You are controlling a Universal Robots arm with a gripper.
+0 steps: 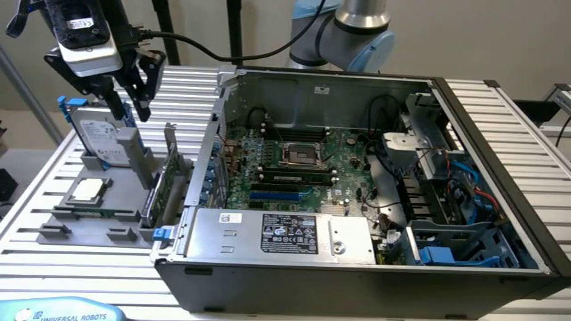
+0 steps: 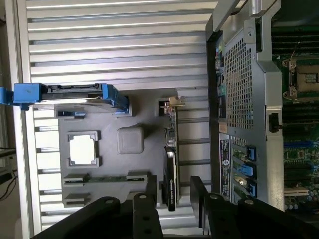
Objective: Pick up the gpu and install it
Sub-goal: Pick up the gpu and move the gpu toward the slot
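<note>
And up in the upper left of the exterior view the fingers (image 1: 143, 100) are seen spread apart, with nothing gripped between them and open air under the tips. The gpu (image 1: 159, 190) is found lower down at the left of that frame. It is stood on edge in the grey holder (image 1: 89, 231), with its silver bracket (image 1: 170, 144) at the upper end and its greenish board in plain sight. No contact is made: the fingers are held above the gpu and clear of it.

In the wrist view the gpu (image 2: 171, 164) is seen edge-on as a thin dark strip, lined up with the gap between the two black fingers (image 2: 199, 201).

Further left in the exterior view, the hard drive (image 1: 98, 137) in its blue frame is stood in the same holder, and the square CPU chip (image 1: 89, 189) is laid flat in front of it.

The computer case (image 1: 464, 107) is laid open across the centre and right of the frame, just beside the holder. The motherboard (image 1: 303, 167) is exposed inside it, and the power supply (image 1: 277, 234) is set along the near edge.

Everything is carried on the slatted metal desk (image 1: 80, 274)
</note>
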